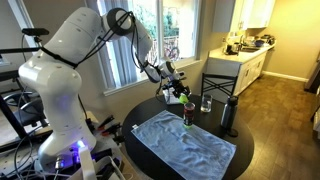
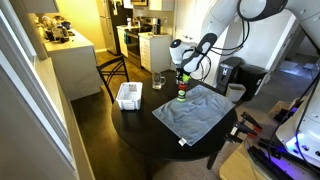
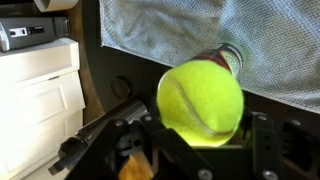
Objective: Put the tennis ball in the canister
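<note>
The dark round table (image 2: 140,125) carries the canister (image 3: 228,58). The end effector (image 3: 205,130) grips the ball (image 3: 200,100) above it; an off-centre release risks a rim bounce.

Round dark table (image 1: 148,110) bears towel (image 1: 185,148), canister (image 1: 187,117), bottle (image 1: 229,115), glass (image 1: 206,103)

Home kitchen-dining area; white cabinets (image 1: 250,70), cluttered counter (image 1: 243,50), round dark table (image 2: 138,128), wooden floor (image 1: 285,110)

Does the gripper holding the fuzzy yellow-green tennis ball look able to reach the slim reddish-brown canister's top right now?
Probably yes: the gripper holds the tennis ball close over the upright canister, and nothing shows between them.
</note>
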